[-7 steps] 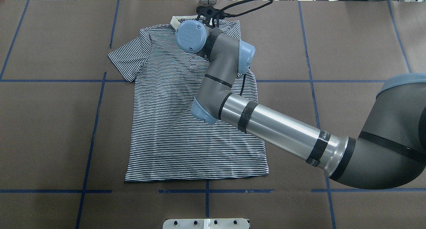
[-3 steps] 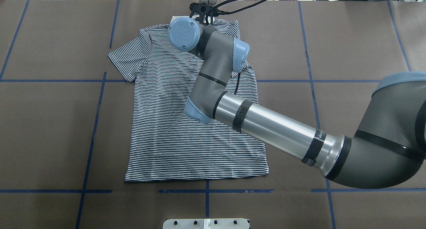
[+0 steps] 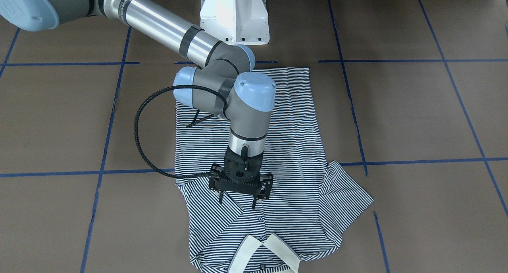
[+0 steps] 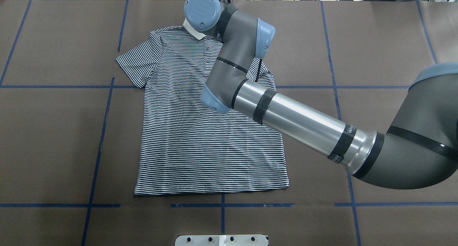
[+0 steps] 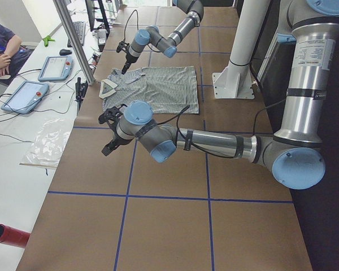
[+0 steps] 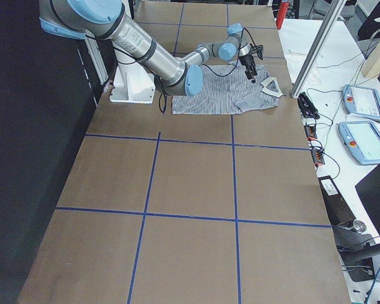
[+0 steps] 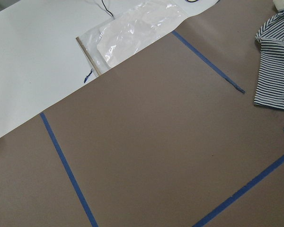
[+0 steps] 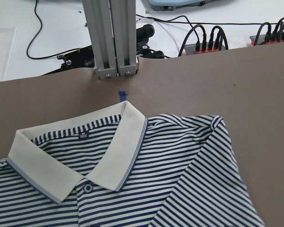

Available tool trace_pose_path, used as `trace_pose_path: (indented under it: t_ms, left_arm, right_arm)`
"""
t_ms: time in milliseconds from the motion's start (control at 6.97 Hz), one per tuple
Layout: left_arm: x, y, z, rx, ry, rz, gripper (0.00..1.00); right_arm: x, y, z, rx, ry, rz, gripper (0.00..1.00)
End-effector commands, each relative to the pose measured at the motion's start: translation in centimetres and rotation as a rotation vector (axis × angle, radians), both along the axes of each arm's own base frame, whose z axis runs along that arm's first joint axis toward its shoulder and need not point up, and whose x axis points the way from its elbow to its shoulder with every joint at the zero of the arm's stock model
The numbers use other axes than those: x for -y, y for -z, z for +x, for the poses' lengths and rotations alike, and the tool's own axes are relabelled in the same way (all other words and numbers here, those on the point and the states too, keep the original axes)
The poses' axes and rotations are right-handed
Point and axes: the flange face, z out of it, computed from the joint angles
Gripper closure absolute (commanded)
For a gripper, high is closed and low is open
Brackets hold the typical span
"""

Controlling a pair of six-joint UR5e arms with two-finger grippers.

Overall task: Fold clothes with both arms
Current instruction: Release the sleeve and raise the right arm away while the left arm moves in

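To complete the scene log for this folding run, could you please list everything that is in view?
polo shirt: one, navy-and-white stripes, cream collar, flat mid-table
table cover: one, brown with blue tape lines
pedestal base: one, white, by the shirt's hem
post: one, silver, beyond the collar
teach pendants: two, grey-blue, side bench
plastic bag: one, clear, side bench
person: one, blue sleeve, at the bench
right arm: one, silver-grey, over the shirt
right gripper: one, black, open above the shirt's chest
left arm: one, silver-grey, over bare cover
left gripper: one, black, state unclear
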Motion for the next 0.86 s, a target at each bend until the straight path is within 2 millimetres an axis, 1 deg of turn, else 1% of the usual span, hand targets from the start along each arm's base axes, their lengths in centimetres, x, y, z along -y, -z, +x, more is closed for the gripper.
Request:
trace_pose_path:
  t_ms: [0,143,287,430,574,717]
  left_arm:
    - [3.0,3.2,4.7,-0.130,0.041,-0.042,0.00]
    - [2.9,3.8,11.5,-0.187,-0.025,-0.090,0.00]
    - [4.9,5.3,13.9,-0.241,0.030,-0.174,0.00]
    - [5.6,6.3,18.1,-0.275,0.112,-0.259,0.02]
    - [6.4,8.3,23.4,-0.340,0.202,-0.368,0.20]
    - [7.8,9.5,28.4,-0.389,0.293,-0.455,0.31]
  right_arm:
    - [4.7,-1.8,8.5,-0.003,0.153,0.029,0.00]
    - [6.2,-5.2,14.2,-0.001,0.235,0.047,0.00]
    - [7.8,-8.8,20.0,-0.006,0.308,0.066,0.00]
    - [8.7,-13.8,26.1,-0.018,0.379,0.088,0.00]
    - [8.9,-17.8,31.0,-0.025,0.449,0.108,0.00]
    - [8.9,-19.8,33.2,-0.017,0.469,0.106,0.00]
